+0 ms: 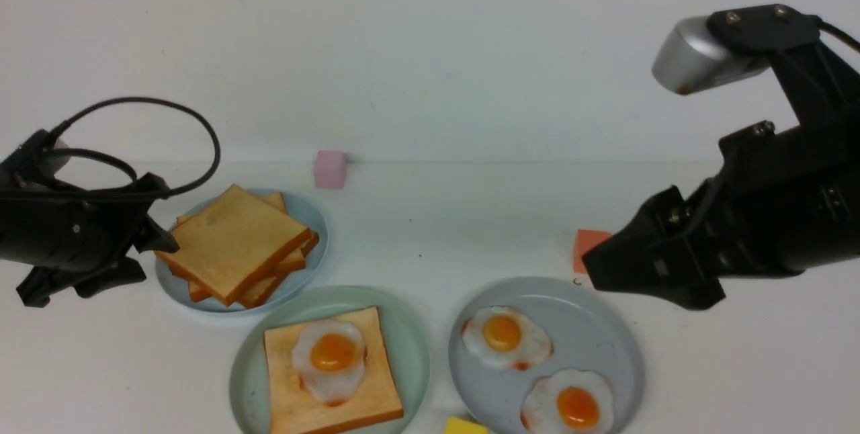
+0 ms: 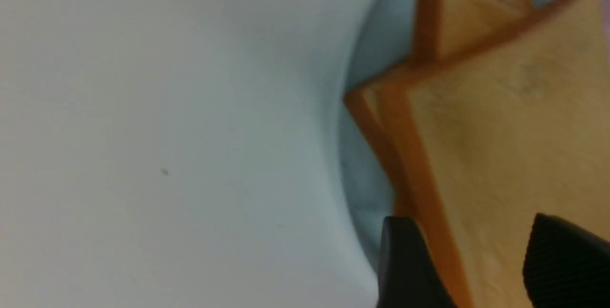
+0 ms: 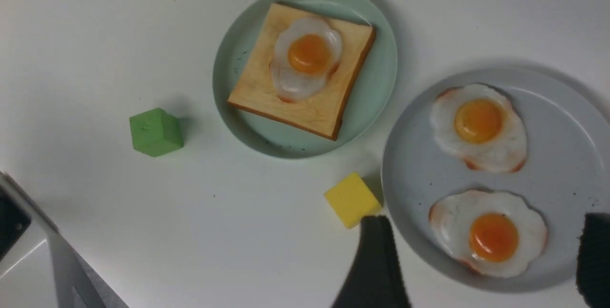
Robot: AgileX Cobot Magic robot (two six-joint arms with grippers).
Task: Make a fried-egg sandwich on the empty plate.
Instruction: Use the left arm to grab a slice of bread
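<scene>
My left hand is wide, straddling the top toast slice on the light-blue plate. I should close squarely on the crust, lift level, and lay it over the egg on the mint plate. My right hand hangs wide over the grey plate

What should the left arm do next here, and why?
Probably close the left gripper on the top toast slice: its open fingers flank that slice's edge, and the egg on the mint plate has no covering slice.
</scene>
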